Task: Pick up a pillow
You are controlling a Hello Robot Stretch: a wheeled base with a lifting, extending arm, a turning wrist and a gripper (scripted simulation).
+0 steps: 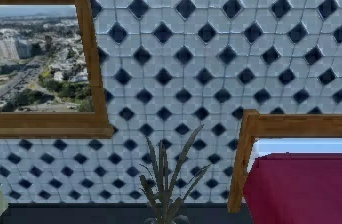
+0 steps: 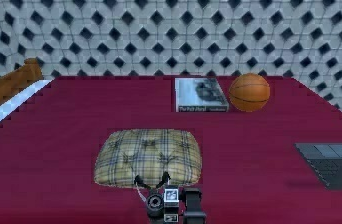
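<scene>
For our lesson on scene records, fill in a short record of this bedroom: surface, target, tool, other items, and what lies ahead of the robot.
surface: bed with a dark red cover
target: plaid pillow, lying flat on the cover
tool: tool, just below the pillow in the arm side view; it holds nothing
other items: magazine beside basketball; laptop at that view's right
ahead: window, spiky plant, patterned wall
</scene>
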